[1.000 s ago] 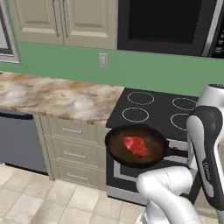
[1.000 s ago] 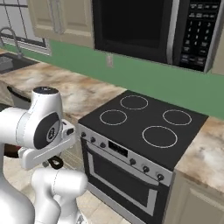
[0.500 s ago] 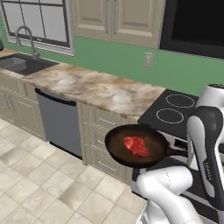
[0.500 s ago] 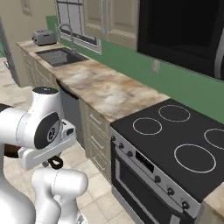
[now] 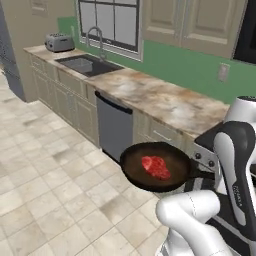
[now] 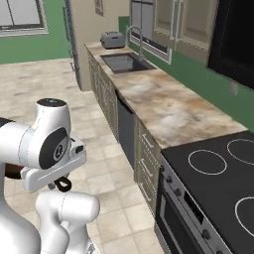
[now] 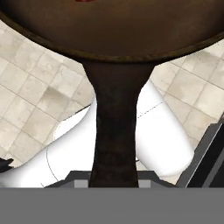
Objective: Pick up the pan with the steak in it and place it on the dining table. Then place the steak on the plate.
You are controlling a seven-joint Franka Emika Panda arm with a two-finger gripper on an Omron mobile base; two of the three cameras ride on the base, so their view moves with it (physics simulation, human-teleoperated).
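The dark round pan hangs level in the air over the tiled floor, in front of my arm. The red steak lies near its middle. The pan's black handle runs right and disappears behind my forearm. In the hand view the handle runs straight up from my gripper to the pan's brown rim. The gripper is shut on the handle. The dining table and the plate are out of view.
A marbled counter runs along the green wall with a sink, a toaster and a dishwasher below. The black stovetop lies at my right. Open tiled floor spreads to the left.
The whole scene has slid right in both base views, so the base has moved. The stove has slid to the right edge of the left base view and the sink has come in. The pan stays held.
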